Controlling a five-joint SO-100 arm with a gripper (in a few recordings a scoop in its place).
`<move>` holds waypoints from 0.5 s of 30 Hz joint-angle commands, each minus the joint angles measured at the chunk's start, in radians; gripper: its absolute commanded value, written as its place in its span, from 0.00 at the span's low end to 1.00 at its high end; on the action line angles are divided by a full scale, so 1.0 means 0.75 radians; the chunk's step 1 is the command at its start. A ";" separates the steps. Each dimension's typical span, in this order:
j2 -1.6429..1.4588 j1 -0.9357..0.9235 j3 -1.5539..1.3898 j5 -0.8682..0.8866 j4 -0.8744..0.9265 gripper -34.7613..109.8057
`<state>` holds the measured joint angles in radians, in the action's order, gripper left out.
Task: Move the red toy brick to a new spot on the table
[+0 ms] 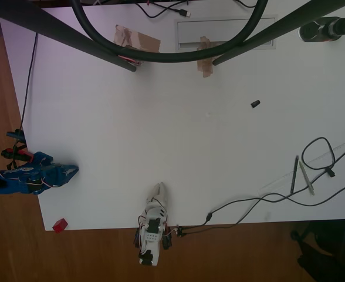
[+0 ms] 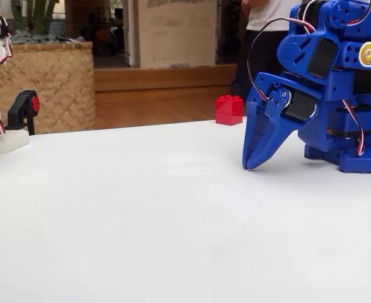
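The red toy brick (image 1: 60, 225) (image 2: 228, 109) sits at the very corner of the white table (image 1: 178, 135) (image 2: 141, 214), by the near-left edge in the overhead view and on the far edge in the fixed view. My blue arm is folded at the table's left side in the overhead view. Its gripper (image 1: 73, 170) (image 2: 251, 163) is shut with nothing in it, and its tip points down almost onto the tabletop. The brick lies well apart from the gripper, behind and to the left of it in the fixed view.
A small black piece (image 1: 255, 103) lies mid-table. Two pens (image 1: 300, 175) and a looping black cable (image 1: 266, 200) are at the right. Taped patches (image 1: 137, 40) and dark stand legs (image 1: 73, 36) cross the far side. A wicker basket (image 2: 40, 82) stands beyond the table.
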<state>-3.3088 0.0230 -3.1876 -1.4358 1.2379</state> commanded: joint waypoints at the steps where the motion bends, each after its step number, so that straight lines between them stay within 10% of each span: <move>1: -0.041 0.016 -0.043 0.088 -0.025 0.24; 15: -0.041 0.016 -0.043 0.106 -0.025 0.24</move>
<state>-3.3103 0.0322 -3.1876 -1.3606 1.2333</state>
